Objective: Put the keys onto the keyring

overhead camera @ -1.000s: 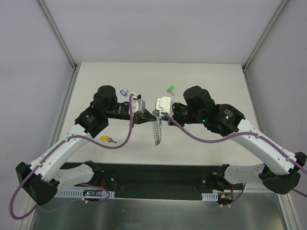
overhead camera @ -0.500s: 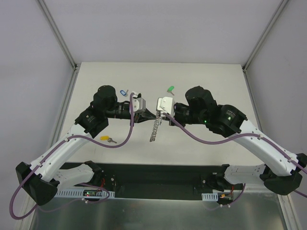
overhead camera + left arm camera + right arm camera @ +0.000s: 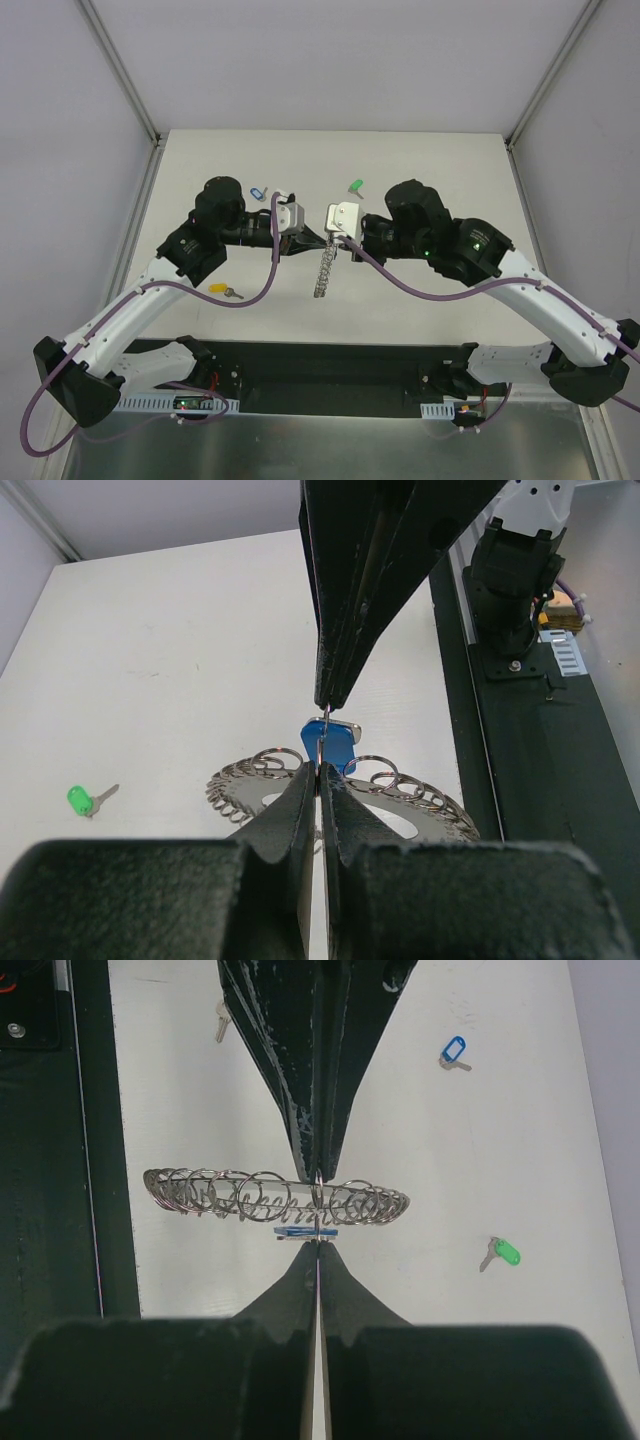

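Three left, I reckon: green plastic-headed metal key [image 3: 355, 186], yellow key [image 3: 218, 288] and pale blue key [image 3: 257, 192] lay loose around the big silver wire-looped keyring [image 3: 322, 272]. Left gripper [image 3: 320, 780] and right gripper [image 3: 317, 1260] were both clamped shut on it midair, solid-blue key [image 3: 330, 745] touching it.

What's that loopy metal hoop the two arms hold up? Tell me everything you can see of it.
The keyring is a large silver-grey metal ring, its edge lined with many small wire loops. It hangs above the table, pinched at one loop between the shut left gripper and right gripper. A blue key sits against it.
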Robot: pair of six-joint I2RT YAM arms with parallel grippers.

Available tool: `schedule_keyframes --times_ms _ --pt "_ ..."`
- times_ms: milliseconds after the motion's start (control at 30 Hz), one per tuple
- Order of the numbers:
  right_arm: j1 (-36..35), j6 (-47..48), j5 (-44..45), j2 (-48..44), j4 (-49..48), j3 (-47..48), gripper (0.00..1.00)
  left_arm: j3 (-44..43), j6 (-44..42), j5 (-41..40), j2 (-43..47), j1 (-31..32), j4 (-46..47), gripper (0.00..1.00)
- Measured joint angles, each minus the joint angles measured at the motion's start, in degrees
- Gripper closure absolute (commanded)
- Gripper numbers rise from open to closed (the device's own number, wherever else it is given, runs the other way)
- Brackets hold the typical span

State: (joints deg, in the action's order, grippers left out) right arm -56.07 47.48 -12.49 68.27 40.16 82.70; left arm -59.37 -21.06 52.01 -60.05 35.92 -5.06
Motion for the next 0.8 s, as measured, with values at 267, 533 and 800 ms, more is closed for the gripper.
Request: schedule_keyframes --times_ms 267,533,800 --pt "0.0 0.2 -0.2 0.7 0.0 0.2 0.99 -0.3 0.0 0.0 -0.7 0.0 0.0 1.00" --pt "0.0 0.2 0.1 1.0 0.0 0.3 0.99 -0.3 0.0 0.0 -0.7 0.0 0.0 1.00" --pt "0.0 0.2 0.5 1.0 0.0 0.3 0.99 -0.3 0.0 0.0 -0.7 0.0 0.0 1.00"
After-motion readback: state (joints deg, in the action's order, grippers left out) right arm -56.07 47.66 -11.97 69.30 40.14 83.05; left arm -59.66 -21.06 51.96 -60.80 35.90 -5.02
